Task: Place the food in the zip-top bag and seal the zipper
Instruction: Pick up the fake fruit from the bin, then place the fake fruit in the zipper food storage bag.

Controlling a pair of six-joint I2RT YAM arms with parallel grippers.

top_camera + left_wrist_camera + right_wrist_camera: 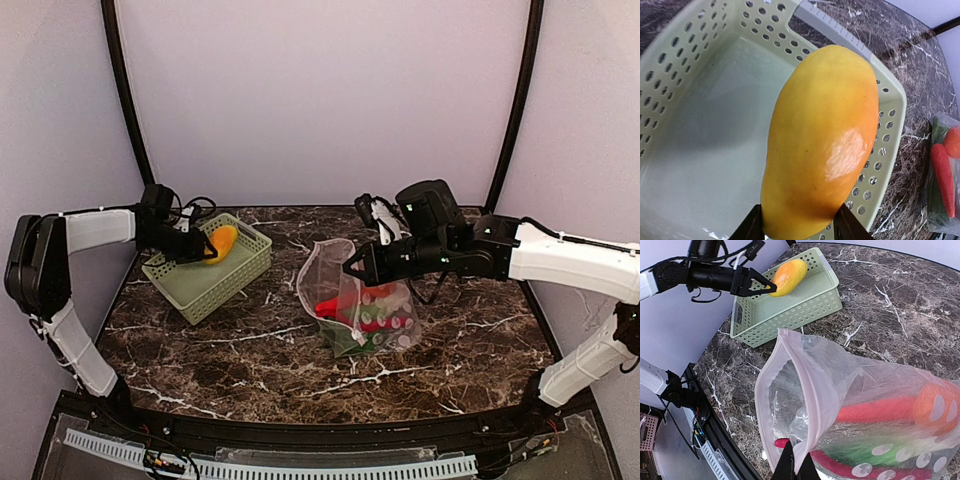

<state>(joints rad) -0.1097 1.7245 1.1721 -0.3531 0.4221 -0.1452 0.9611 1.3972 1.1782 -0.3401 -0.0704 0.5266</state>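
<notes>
My left gripper [205, 248] is shut on the yellow-orange piece [221, 243], a mango shape, and holds it just above the pale green basket [190, 290]. In the left wrist view the piece [822, 140] fills the frame between the fingers [751, 230]. My right gripper [352, 268] is shut on the upper rim of the clear dotted zip-top bag [335, 262] and holds its mouth open toward the left. The zipper strip [810, 390] runs along the open rim. Inside the bag lie a red chili [875, 409], an orange round fruit [935, 407] and a long green vegetable.
The basket interior [705, 125] looks bare under the held piece. Dark marble table [250, 350] stretches between basket and bag. Black frame posts stand at the back corners. The table's front edge has a black rail.
</notes>
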